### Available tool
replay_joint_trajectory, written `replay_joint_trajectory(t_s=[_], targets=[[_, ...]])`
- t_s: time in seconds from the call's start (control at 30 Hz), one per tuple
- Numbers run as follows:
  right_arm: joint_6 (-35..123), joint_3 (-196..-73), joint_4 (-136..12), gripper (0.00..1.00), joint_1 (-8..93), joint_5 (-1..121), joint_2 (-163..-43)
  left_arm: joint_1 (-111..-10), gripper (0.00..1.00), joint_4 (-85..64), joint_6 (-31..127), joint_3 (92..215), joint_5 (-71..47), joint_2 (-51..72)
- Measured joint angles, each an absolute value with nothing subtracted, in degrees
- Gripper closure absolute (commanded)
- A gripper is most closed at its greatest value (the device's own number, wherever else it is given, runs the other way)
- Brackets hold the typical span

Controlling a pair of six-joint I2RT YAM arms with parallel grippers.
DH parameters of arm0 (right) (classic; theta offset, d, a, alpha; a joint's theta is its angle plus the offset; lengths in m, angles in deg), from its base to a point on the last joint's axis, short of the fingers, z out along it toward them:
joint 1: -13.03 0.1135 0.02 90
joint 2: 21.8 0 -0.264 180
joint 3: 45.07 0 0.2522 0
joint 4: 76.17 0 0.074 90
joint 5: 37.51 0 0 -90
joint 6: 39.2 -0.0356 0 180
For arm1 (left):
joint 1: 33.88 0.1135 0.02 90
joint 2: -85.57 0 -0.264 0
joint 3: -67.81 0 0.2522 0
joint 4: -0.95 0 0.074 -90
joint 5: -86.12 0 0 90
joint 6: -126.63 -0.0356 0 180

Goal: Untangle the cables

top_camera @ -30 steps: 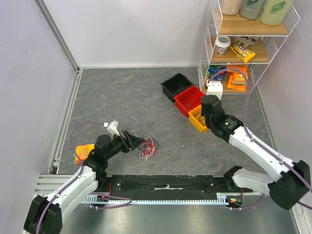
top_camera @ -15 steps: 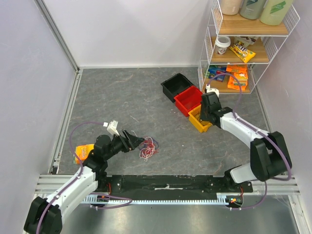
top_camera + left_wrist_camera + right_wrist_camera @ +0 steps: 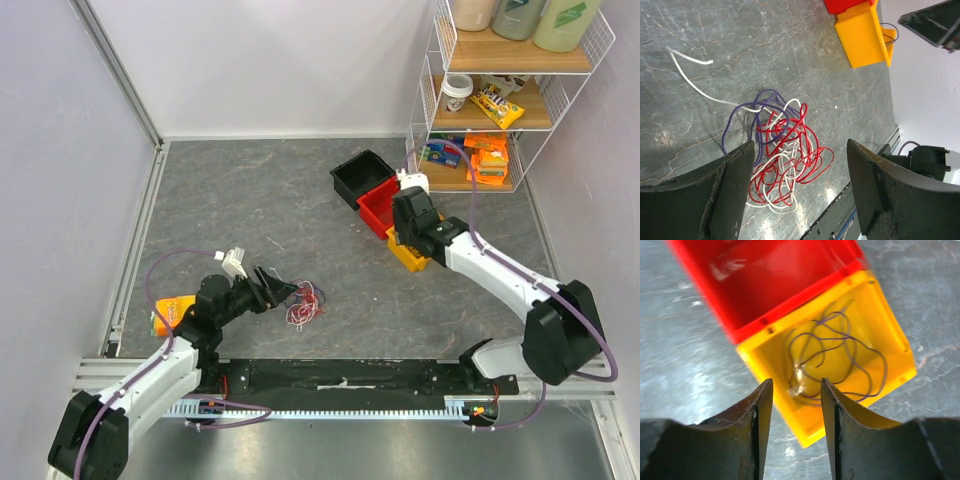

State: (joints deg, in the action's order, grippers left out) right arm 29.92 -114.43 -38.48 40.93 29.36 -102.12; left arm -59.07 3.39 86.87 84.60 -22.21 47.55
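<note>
Seems midway, with one purple strand [image 3: 850, 339] in the yellow bin [image 3: 897, 374] beneath the parted, empty right pincer [image 3: 796, 385]; next, bring the right pincer back to the cable tangle [image 3: 782, 150] on the desk [image 3: 715, 30] for another.

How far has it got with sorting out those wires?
One purple wire already lies alone in the yellow bin, below the open right tool. The left tool, open too, hangs over the tangle without gripping it. Red, white and purple wires there are looped through each other, so most of the job looks left to do.
</note>
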Motion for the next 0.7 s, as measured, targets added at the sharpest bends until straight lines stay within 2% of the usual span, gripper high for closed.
replay_joint_trajectory(t_s=[0.13,0.33,0.47,0.7], targets=[[30.0,-114.9,-38.2,0.46,50.4,28.1,-99.7,-59.1,0.2,3.7,86.9,84.6,-22.5,45.4],[27.2,-108.3,-53.0,0.44,62.2,48.9,-100.0,-59.1,0.34,4.7,86.9,84.6,-23.1,42.2],[25.4,-104.5,-61.1,0.44,66.8,57.7,-102.4,-59.1,0.42,5.0,86.9,84.6,-23.6,39.9],[24.7,-104.9,-67.6,0.65,71.9,61.4,-110.3,-59.1,0.5,5.3,86.9,84.6,-23.7,36.2]])
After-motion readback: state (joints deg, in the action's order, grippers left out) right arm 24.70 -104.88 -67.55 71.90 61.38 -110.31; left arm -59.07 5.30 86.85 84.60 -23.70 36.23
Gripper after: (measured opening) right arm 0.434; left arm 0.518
